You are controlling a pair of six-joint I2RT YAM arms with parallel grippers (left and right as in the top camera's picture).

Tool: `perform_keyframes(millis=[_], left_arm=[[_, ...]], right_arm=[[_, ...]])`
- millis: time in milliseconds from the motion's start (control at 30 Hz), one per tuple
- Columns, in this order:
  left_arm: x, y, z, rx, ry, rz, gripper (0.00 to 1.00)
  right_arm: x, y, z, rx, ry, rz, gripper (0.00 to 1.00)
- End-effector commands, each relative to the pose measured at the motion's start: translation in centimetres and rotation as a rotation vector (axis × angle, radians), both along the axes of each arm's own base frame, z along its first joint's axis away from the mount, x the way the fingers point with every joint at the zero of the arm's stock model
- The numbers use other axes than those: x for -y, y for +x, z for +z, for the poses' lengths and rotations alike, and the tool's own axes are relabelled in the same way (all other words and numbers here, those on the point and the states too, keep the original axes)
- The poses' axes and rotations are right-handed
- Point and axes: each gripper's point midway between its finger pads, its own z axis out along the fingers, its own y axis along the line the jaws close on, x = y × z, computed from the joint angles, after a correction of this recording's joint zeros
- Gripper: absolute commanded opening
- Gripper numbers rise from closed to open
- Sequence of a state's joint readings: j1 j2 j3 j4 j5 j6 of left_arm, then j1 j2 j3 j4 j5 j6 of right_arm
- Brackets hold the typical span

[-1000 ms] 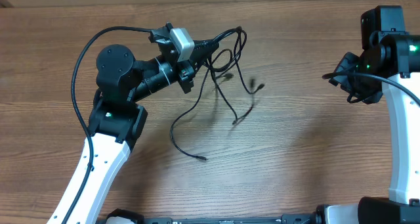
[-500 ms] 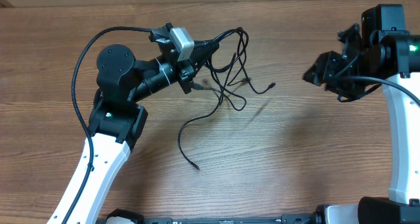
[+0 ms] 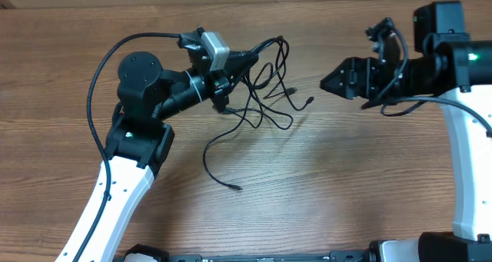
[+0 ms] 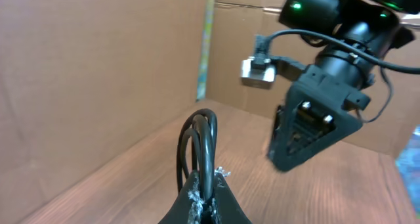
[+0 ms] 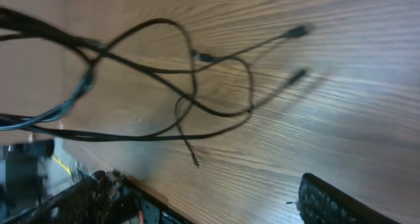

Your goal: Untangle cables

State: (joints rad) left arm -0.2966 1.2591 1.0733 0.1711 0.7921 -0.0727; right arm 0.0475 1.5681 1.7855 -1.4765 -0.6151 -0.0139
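tangle of cables (image 3: 270,107) hanging from the left gripper (image 3: 231,62), which pinches one bunched end so loose strands spread over the table (image 3: 346,185); right gripper (image 3: 327,84), jaws wide and empty, faces the tangle, apparently to pick a strand.

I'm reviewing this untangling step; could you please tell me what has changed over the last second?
The right gripper swung inward toward the cables and opened, holding nothing. The loose ends shifted slightly. The left gripper stayed shut on them.
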Motion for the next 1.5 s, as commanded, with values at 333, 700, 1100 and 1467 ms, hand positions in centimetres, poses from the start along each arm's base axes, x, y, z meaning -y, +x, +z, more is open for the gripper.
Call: perform_keyframes(millis=[333, 700, 1100, 1467], left_arm=[[1.4, -2.1, 1.9, -0.026, -0.060, -0.065, 0.04], [4.8, -5.3, 2.7, -0.034, -0.089, -0.186, 0.04], [5.4, -7.4, 4.7, 0.019, -0.139, -0.294, 0.04], [4.3, -8.4, 7.0, 0.058, -0.195, -0.344, 0.04]], right_arm=[[-4.4, -0.5, 0.7, 0.001, 0.060, 0.062, 0.89], [-3.3, 0.6, 0.2, 0.041, -0.014, 0.027, 0.87], [5.2, 4.0, -2.0, 0.040, -0.394, -0.451, 0.93], [10.4, 3.0, -2.5, 0.002, -0.579, -0.614, 0.94]])
